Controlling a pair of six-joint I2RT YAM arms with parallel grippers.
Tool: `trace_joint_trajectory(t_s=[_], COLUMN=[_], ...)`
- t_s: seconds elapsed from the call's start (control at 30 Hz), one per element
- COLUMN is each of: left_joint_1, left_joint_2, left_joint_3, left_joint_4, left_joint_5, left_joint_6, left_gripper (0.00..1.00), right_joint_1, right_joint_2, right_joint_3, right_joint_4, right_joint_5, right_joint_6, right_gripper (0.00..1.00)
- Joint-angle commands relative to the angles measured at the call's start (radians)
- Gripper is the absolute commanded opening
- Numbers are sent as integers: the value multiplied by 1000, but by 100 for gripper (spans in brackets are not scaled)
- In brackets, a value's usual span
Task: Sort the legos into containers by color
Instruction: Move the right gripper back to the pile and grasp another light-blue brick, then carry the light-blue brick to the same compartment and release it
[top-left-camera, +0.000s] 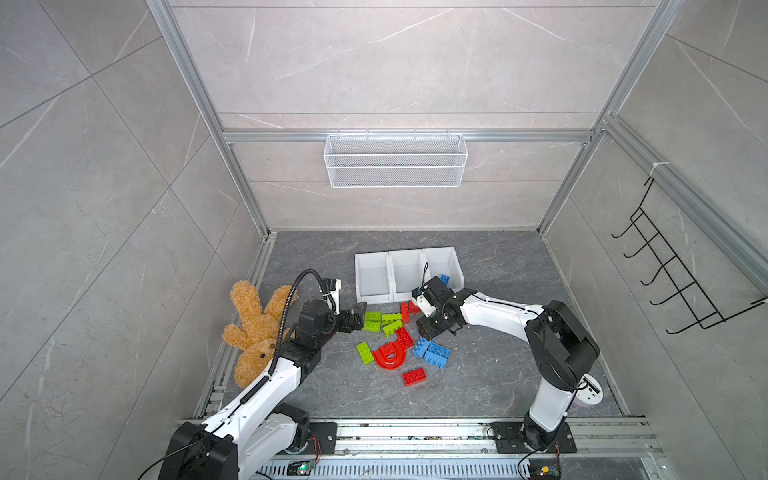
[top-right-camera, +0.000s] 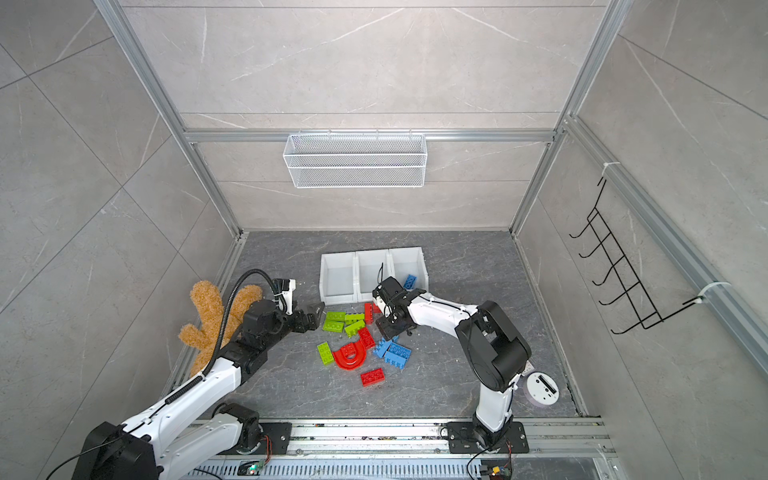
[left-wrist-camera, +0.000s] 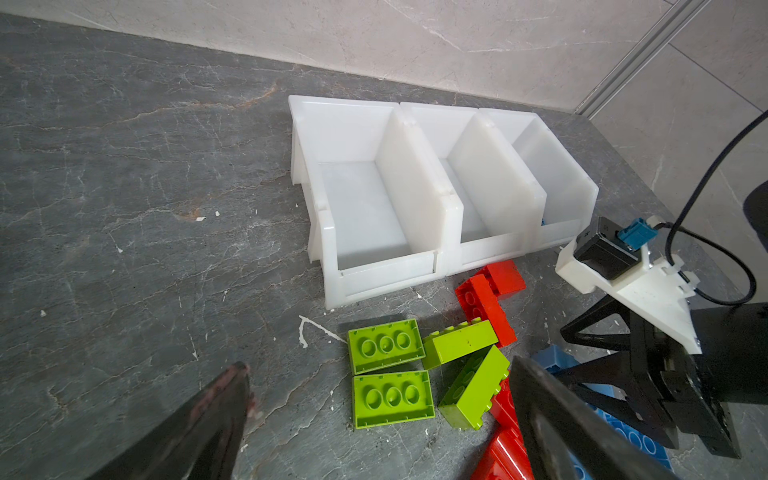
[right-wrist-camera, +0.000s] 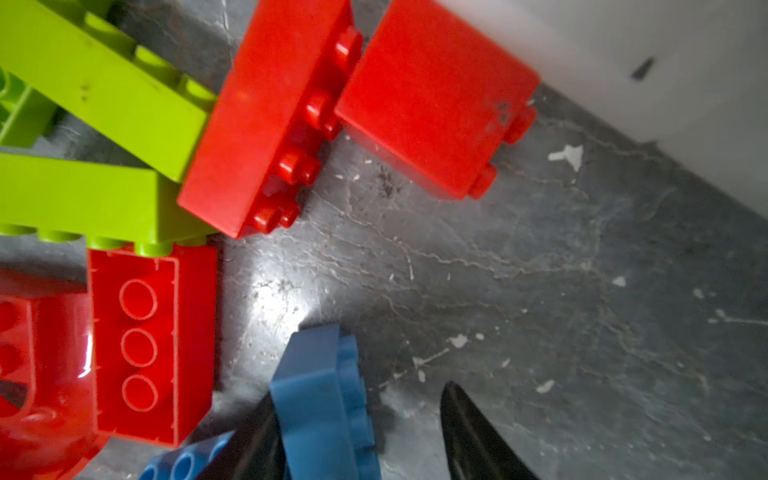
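- Right gripper (right-wrist-camera: 359, 399) is straddling a blue brick (right-wrist-camera: 316, 395) on the table (top-left-camera: 498, 374), jaws apart, not yet clamped.
- Left gripper (top-left-camera: 358, 318) is hovering open-jawed beside the green bricks (top-left-camera: 380, 322).
- Likely next: squeezing, then lifting towards the end bin (top-left-camera: 455, 266).

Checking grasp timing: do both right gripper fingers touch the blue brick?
Apart: right wrist view shows bare floor between the blue brick and one finger.
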Motion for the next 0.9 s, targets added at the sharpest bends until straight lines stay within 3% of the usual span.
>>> trace_joint_trajectory(t_s=[0.0,0.37,0.87], left_joint_1=[2,2,2], left_joint_2=[-11,-5,-8], left_joint_3=[-2,0,0], left_joint_4=[18,17,17], left_joint_5=[4,3,8], left_joint_6=[17,19,19], left_gripper=[100,100,100], right_joint_1=[-1,-1,-1], right_joint_2=[-71,28,29], right_joint_3=[-31,22,7], right_joint_4=[7,-36,6], right_joint_5=[-50,29,49], right_joint_6=[29,26,68], right_gripper=[62,58,38])
